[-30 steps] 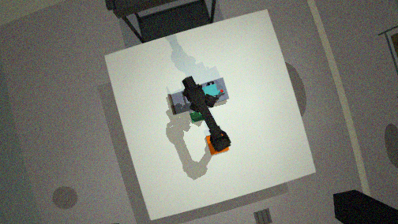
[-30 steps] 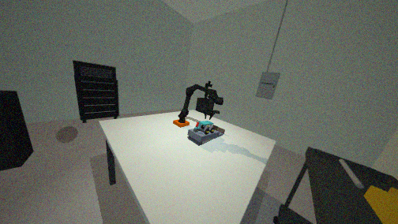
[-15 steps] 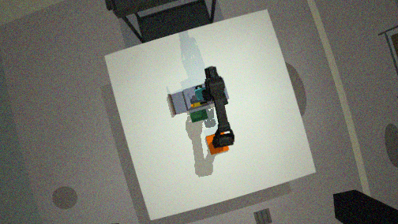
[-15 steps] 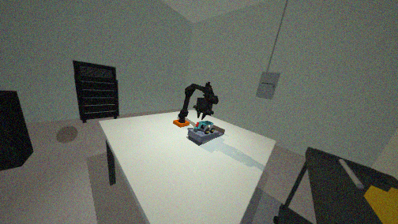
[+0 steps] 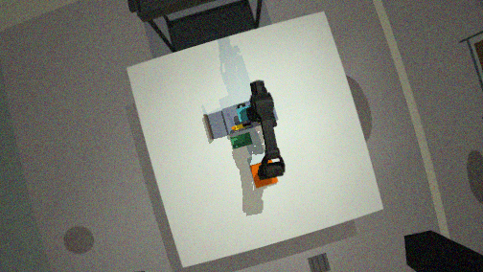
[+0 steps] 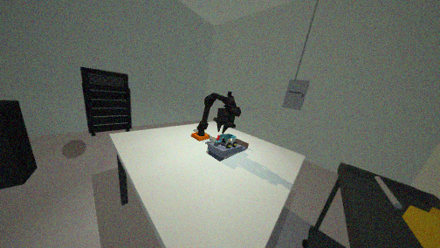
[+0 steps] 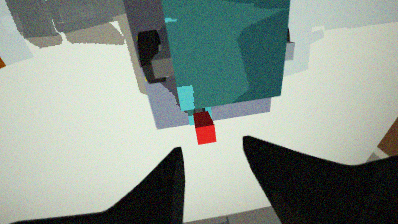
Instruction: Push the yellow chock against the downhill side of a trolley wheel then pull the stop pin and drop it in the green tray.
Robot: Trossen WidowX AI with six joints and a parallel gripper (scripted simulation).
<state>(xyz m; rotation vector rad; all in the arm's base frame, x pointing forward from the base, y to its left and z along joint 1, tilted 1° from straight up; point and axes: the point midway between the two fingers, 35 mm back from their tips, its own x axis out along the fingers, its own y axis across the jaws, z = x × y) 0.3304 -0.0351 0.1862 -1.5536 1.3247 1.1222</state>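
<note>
while hovering above the stop pin [image 7: 205,131], the gripper [image 7: 214,150] gapes half-open, empty.

Matt black, plastic-looking fingers frame the view, no sheen on them. Just ahead of them sits the stop pin's [image 7: 205,131] flat, saturated red head, smooth-faced. Beyond it, the trolley [image 7: 225,50] shows a smooth, matt teal top over a dull grey ramp [image 7: 165,107]. Beneath everything lies the table [image 7: 75,150], pale, even, slightly grainy.

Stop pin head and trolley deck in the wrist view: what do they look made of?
The stop pin head looks like matte painted metal or plastic: flat red faces, no gloss. The trolley deck looks like matte teal plastic or painted sheet, uniform and grainless. Neither is certain.
</note>
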